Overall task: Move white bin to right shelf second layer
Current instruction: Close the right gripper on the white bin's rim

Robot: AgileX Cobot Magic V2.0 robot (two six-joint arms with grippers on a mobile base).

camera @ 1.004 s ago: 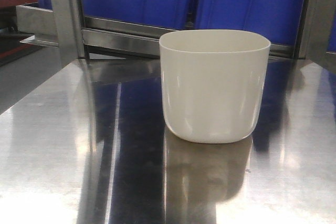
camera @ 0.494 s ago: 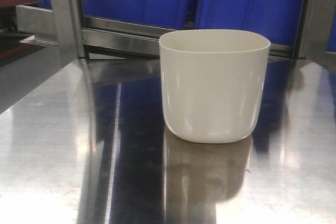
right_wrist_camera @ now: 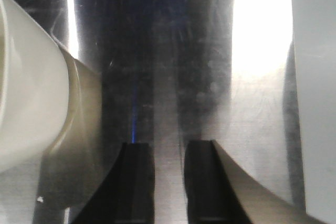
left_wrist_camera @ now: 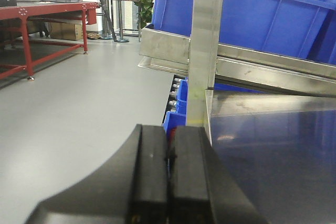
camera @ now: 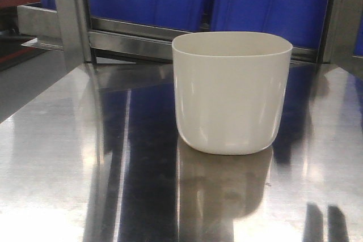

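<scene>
Left of right gripper (right_wrist_camera: pixel 169 182) (nearer of two), just beside: white bin (right_wrist_camera: pixel 31 93), upright. Right jaws slightly parted, empty; left gripper (left_wrist_camera: pixel 169 177) clenched, empty.

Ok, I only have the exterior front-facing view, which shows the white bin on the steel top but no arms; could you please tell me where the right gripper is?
Observer: The right gripper is over the steel top, with the white bin off to the left of its view, not touching it.
Operator: Thank you. Is it open?
Observer: Yes, slightly, with only bare steel showing between its jaws.
Operator: And the left gripper?
Observer: The left gripper is shut and empty, near the top's left edge, facing a rack post.
</scene>
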